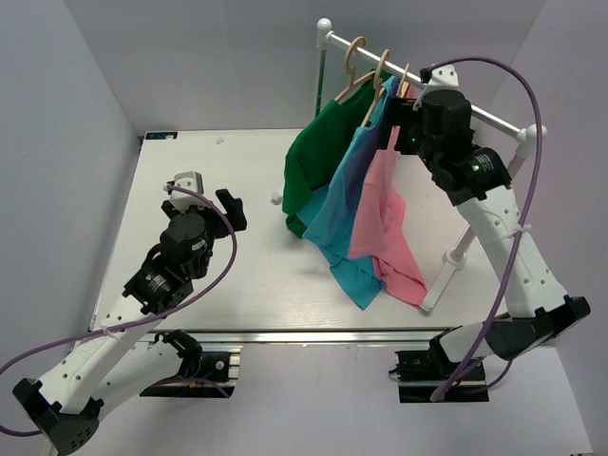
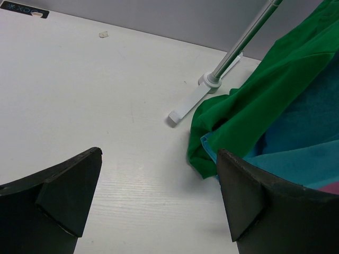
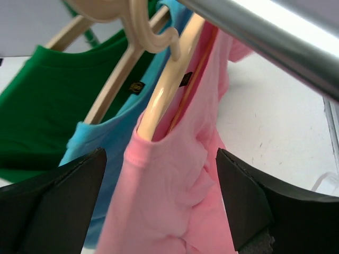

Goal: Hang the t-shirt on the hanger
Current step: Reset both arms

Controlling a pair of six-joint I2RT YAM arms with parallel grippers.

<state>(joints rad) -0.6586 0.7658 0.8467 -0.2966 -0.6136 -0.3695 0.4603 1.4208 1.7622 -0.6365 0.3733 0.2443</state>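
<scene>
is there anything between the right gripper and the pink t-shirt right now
Nothing visible. The right gripper is open at the rail, and the pink t-shirt hangs on its hanger right between the fingers, with no object in front. The blue t-shirt hangs just beside it, not in between.

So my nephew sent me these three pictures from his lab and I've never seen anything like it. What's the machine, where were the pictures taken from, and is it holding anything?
It is two robot arms bolted to a white table. The overhead picture looks down from behind them; the other two come from cameras on each wrist, so the dark shapes at the bottom are that gripper's own fingers. On the table stands a clothes rail carrying three hangers with a green t-shirt, a blue t-shirt and a pink t-shirt. The right gripper is open just in front of the pink shirt's wooden hanger, holding nothing. The left gripper is open over the table.
</scene>
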